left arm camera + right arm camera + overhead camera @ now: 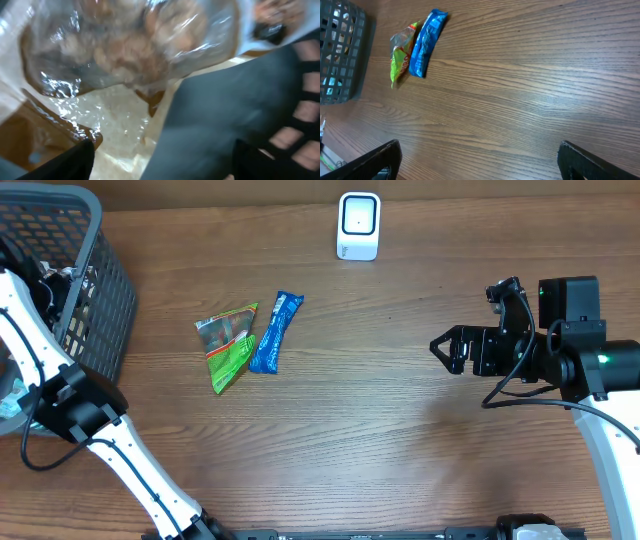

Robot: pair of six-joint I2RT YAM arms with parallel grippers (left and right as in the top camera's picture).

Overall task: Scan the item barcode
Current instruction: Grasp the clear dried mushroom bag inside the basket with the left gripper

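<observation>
DESK: Where is the item, and what are your fingers doing?

ARM: My left gripper [162,150] hangs inside the grey mesh basket [105,295] at the table's far-left corner. Below it is a clear plastic bag [130,55] of pale brown pieces, which I take to be the item. The fingers are spread wide, with nothing pinched between them that I can make out. My right gripper [479,157] hovers over bare wood on the other side, jaws fully apart and empty. The white scanner [359,225] stands at the far edge, well apart from both. A green packet [228,345] and a blue packet [274,330] lie side by side, touching, between basket and scanner.

DESK: What could go wrong?

ARM: I judge the film to be the trouble, since it is slick and crumpled. If I close on a loose fold alone, the bag may sag or slide out on the lift, or catch the basket wall beside it. Glare on the plastic could hide the barcode from the scanner, and I cannot see which face carries it.

DESK: Any lettering?

ARM: None readable. The bag is blurred at this range, the packets' print is too small, and the scanner's face shows no words.
</observation>
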